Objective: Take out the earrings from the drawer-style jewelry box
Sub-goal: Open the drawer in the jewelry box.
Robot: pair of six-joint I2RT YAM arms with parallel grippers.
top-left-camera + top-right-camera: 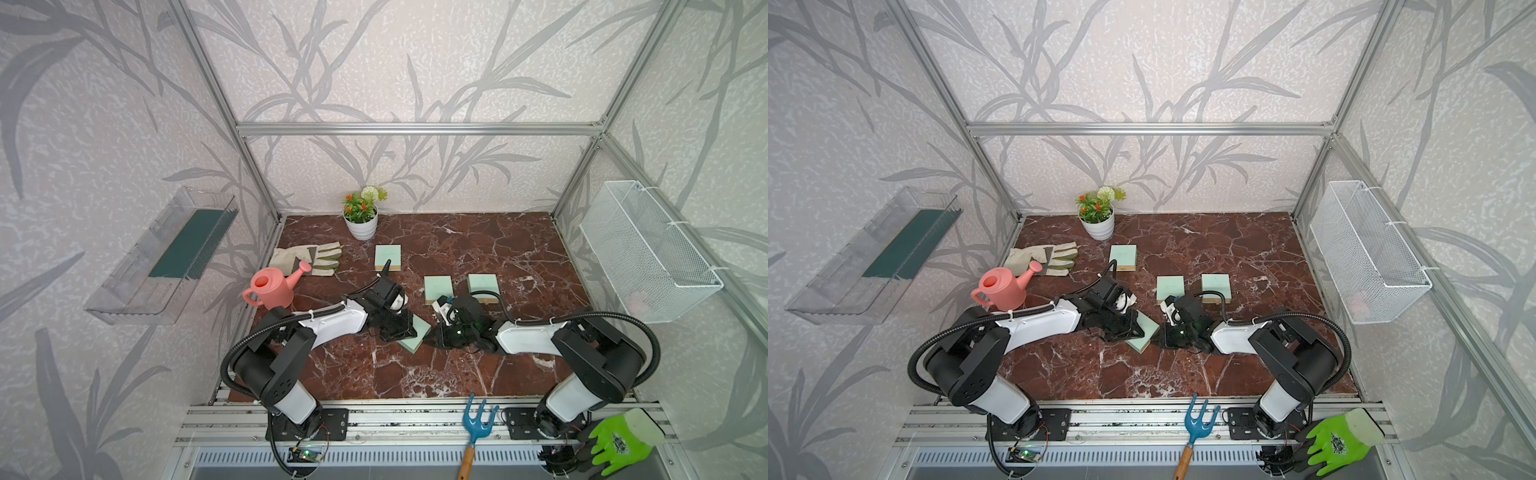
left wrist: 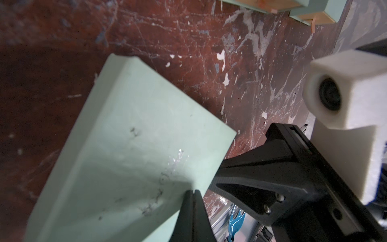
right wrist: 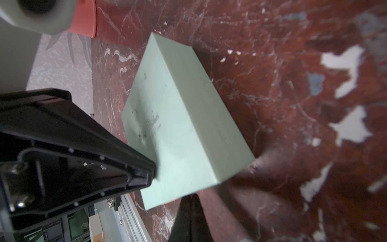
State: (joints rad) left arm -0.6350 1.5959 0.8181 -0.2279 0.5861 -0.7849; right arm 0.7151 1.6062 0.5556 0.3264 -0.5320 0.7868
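Observation:
A mint-green jewelry box lies askew at mid-table between both arms, its drawer closed. The earrings are hidden inside. My left gripper is shut with nothing between its fingers, and its tips rest on the box's top face near one corner. My right gripper is shut too, holding the drawer's small pull tab. Its tips touch the lower edge of the box on the opposite side. Each wrist view shows the other gripper's black body close by.
Three more mint-green boxes sit behind the arms. A pink watering can, beige glove and flower pot stand at left and back. A blue rake and green glove lie on the front rail.

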